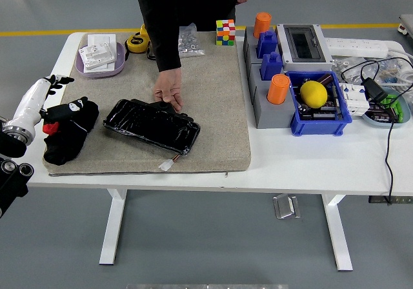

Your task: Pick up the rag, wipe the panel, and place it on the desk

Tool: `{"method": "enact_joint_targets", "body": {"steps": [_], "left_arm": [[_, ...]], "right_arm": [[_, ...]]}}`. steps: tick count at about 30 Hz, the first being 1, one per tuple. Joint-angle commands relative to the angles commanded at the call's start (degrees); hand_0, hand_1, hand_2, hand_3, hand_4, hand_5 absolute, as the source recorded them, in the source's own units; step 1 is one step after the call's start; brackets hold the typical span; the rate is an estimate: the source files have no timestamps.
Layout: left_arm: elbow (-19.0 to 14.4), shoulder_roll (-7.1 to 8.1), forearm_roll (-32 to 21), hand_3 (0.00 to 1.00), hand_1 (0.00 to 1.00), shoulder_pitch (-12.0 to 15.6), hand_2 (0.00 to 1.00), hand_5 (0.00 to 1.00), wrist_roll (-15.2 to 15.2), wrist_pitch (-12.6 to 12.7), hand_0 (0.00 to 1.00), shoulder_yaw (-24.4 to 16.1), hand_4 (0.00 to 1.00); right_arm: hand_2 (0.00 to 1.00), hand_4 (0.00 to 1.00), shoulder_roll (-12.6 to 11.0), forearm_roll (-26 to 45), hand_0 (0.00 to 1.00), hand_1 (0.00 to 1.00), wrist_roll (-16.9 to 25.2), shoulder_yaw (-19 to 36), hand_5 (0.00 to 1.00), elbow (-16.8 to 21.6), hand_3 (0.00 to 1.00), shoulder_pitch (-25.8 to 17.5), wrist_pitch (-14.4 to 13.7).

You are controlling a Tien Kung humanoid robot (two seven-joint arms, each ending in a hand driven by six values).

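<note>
The black rag [70, 129], with a small red patch on it, lies crumpled at the left end of the grey mat [219, 102]. The glossy black panel [151, 125] lies flat on the mat just right of the rag, with a white connector on a wire at its near corner. My left hand [59, 81], black at the end of a white forearm, hovers at the table's left edge, just above and left of the rag, its fingers spread and empty. A person's hand [169, 95] rests on the panel's far edge.
A purple tray [97, 68] with white parts, a yellow tape measure [137, 42] and a Rubik's cube [225, 32] stand at the back. Right of the mat are grey blocks with orange cylinders [278, 89], a blue bin [319, 124] with a lemon, a switch box and cables.
</note>
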Motion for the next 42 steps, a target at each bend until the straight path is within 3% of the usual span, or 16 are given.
{"method": "enact_joint_targets", "body": {"steps": [12,34,40,41,42], "left_arm": [[5.11,-1.22,-1.41,0.85,0.845,-1.62,0.878,0.359,-0.5,0.69,0.768,2.23,0.809],[10.54,-2.72,-2.19,0.843,0.848,-2.51,0.88,0.389,-1.05,1.79,0.759,4.35,0.833],[10.72,-2.85,-2.05,0.827,0.845,-2.66,0.878,0.37,-1.21,2.12,0.732,4.78,0.823],[10.86,-2.86,-1.82,0.789,0.832,-2.72,0.873,0.292,-1.1,2.13,0.615,4.92,0.797],[10.98,-2.87,-1.56,0.789,0.832,-2.77,0.873,0.292,-0.98,2.18,0.615,5.06,0.797]], "right_arm": [[0.67,0.972,-0.24,-0.47,0.722,0.628,0.02,-0.14,0.546,0.62,0.583,0.14,-0.06],[0.669,0.973,-0.79,-2.24,0.722,0.628,-0.01,0.99,0.548,1.83,0.583,-0.07,-0.28],[0.669,0.972,-0.82,-2.79,0.721,0.628,0.0,1.64,0.549,2.01,0.582,-0.04,-0.39],[0.669,0.972,-0.86,-3.15,0.721,0.629,0.0,2.04,0.551,2.16,0.582,-0.04,-0.42],[0.669,0.972,-0.9,-3.4,0.721,0.629,0.02,2.37,0.551,2.3,0.582,-0.02,-0.48]]}}
